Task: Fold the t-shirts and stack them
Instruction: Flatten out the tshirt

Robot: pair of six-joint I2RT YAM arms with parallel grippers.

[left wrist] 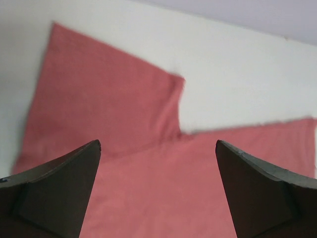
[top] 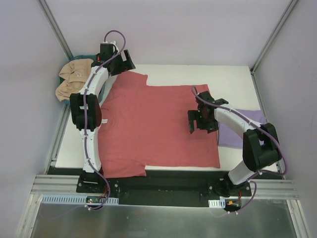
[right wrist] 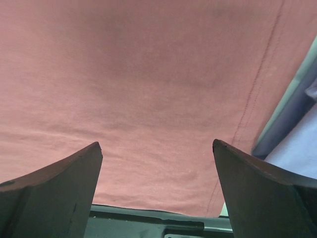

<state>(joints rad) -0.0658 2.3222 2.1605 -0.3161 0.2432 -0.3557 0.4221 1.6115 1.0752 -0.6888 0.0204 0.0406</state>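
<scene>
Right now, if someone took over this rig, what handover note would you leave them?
Left gripper: open, empty, above the far sleeve of the red t-shirt.
Right gripper: open, empty, over that shirt's right part.
Red t-shirt: spread flat, unfolded.
Lavender t-shirt: at the table's right side, apparently folded, partly hidden by the right arm.
Left to do: fold the red one, then stack the two.

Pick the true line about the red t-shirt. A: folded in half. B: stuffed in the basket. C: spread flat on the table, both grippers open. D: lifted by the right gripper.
C: the red t-shirt lies flat on the table, sleeves out, and the left gripper and right gripper both show spread, empty fingers.
</scene>
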